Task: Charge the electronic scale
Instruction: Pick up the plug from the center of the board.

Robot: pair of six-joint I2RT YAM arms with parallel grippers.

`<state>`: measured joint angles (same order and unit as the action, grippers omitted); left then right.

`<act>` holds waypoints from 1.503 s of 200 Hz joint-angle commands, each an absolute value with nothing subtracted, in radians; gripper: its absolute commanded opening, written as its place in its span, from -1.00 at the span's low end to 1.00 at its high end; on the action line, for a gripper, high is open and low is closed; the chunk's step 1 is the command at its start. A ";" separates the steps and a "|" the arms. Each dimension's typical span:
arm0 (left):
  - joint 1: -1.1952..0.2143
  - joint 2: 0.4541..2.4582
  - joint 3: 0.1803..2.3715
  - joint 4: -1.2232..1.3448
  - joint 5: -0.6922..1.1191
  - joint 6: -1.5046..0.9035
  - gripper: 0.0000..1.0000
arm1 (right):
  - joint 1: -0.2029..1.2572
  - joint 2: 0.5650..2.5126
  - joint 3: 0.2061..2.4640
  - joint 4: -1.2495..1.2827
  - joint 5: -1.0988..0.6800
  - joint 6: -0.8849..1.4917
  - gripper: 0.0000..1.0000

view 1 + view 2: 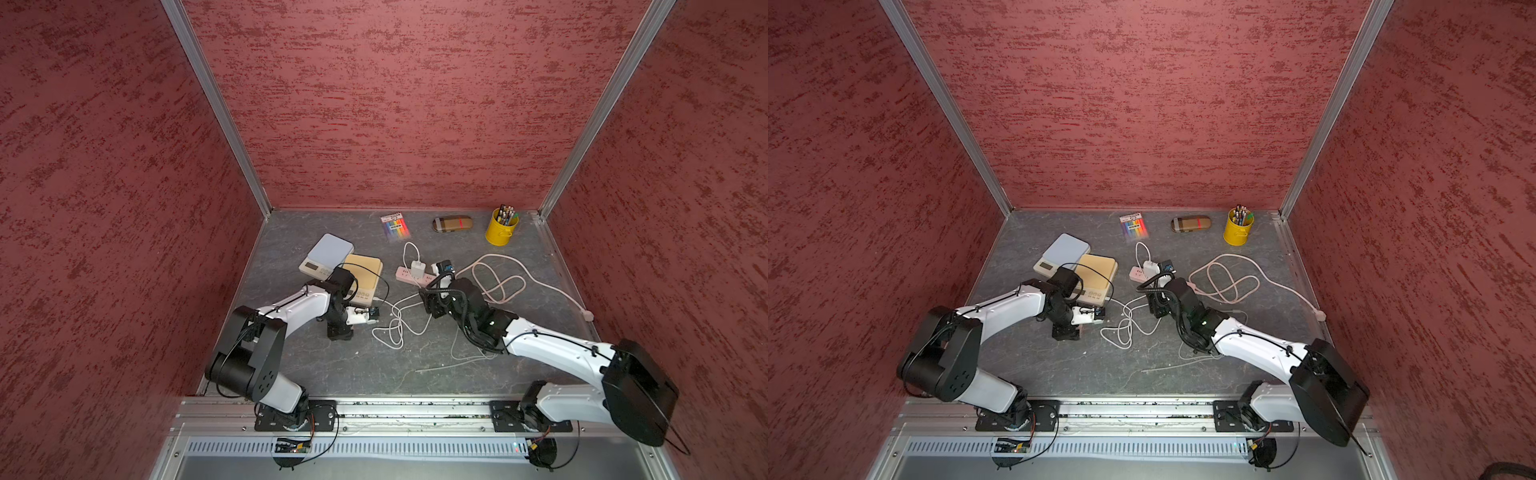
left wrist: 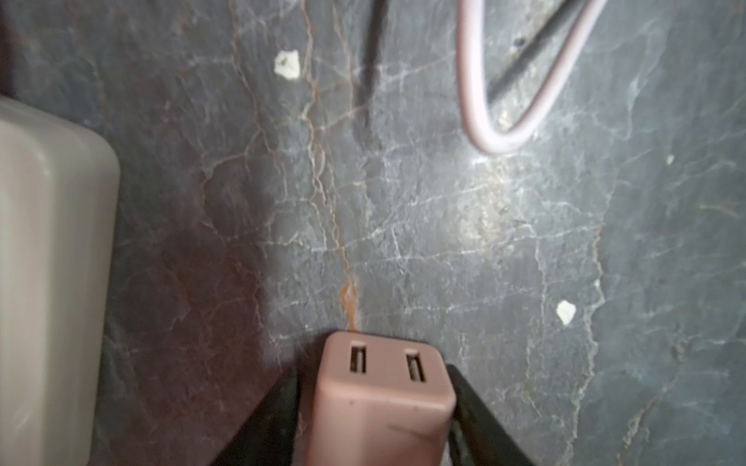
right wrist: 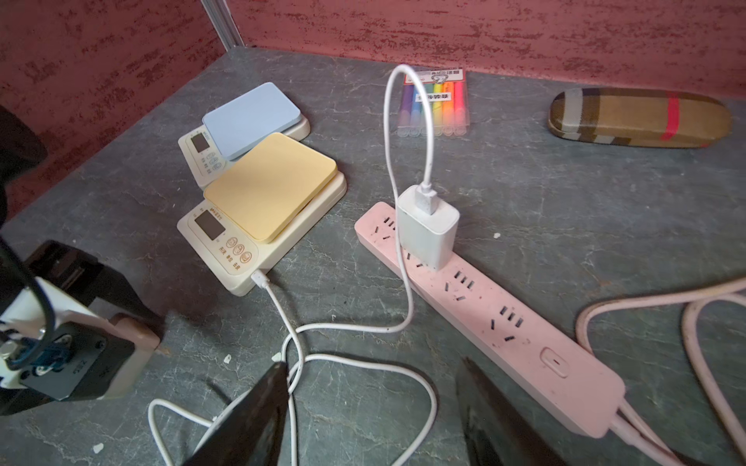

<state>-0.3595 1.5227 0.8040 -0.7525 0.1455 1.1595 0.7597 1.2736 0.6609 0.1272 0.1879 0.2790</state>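
Note:
Two electronic scales sit side by side: a yellow-topped one (image 3: 270, 189) (image 1: 363, 270) and a blue-topped one (image 3: 250, 117) behind it. A white cable (image 3: 403, 322) runs from the yellow scale's front edge to a white charger (image 3: 428, 230) plugged into the pink power strip (image 3: 504, 306) (image 1: 409, 279). My left gripper (image 2: 375, 375) (image 1: 370, 313) is closing on a pink two-port charger block (image 2: 383, 391), low over the table beside the yellow scale's corner (image 2: 52, 242). My right gripper (image 3: 371, 363) (image 1: 438, 276) hangs open and empty over a loop of the white cable.
The strip's pink cord (image 1: 519, 270) coils at the right, its plug (image 1: 588, 316) lying loose on the table. A marker pack (image 1: 395, 226), a plaid glasses case (image 1: 453, 223) and a yellow pen cup (image 1: 500, 228) line the back wall.

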 commanded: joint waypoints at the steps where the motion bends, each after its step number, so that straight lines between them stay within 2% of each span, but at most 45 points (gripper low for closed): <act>1: -0.365 1.508 0.796 -0.732 0.184 1.153 -0.10 | 0.707 1.217 0.663 0.149 0.130 0.388 0.37; 17: -0.365 1.467 0.793 -0.720 0.207 1.137 -0.19 | 0.667 1.193 0.646 0.162 0.072 0.438 0.37; 59: -0.382 1.297 0.787 -0.653 0.291 1.047 -0.20 | 0.618 1.184 0.653 0.222 -0.125 0.525 0.31; 74: -0.405 1.229 0.782 -0.568 0.331 0.980 -0.21 | 0.620 1.231 0.698 0.240 -0.244 0.550 0.30; 94: -0.452 1.167 0.756 -0.384 0.378 0.884 -0.23 | 0.640 1.329 0.777 0.255 -0.392 0.598 0.38; 109: -0.485 1.162 0.737 -0.239 0.393 0.809 -0.24 | 0.677 1.397 0.842 0.250 -0.455 0.621 0.39; 144: -0.525 1.224 0.764 -0.101 0.422 0.707 -0.24 | 0.737 1.448 0.934 0.224 -0.487 0.623 0.39; 222: -0.531 1.224 0.752 -0.025 0.500 0.650 -0.22 | 0.742 1.493 0.929 0.199 -0.485 0.621 0.30; 248: -0.532 1.206 0.735 -0.018 0.525 0.643 -0.22 | 0.743 1.511 0.956 0.122 -0.499 0.556 0.13; 286: -0.534 1.189 0.737 -0.058 0.537 0.679 -0.21 | 0.743 1.552 1.037 -0.013 -0.482 0.432 -0.46; 300: -0.535 1.180 0.738 -0.071 0.544 0.698 -0.20 | 0.742 1.569 1.069 -0.060 -0.490 0.383 -0.52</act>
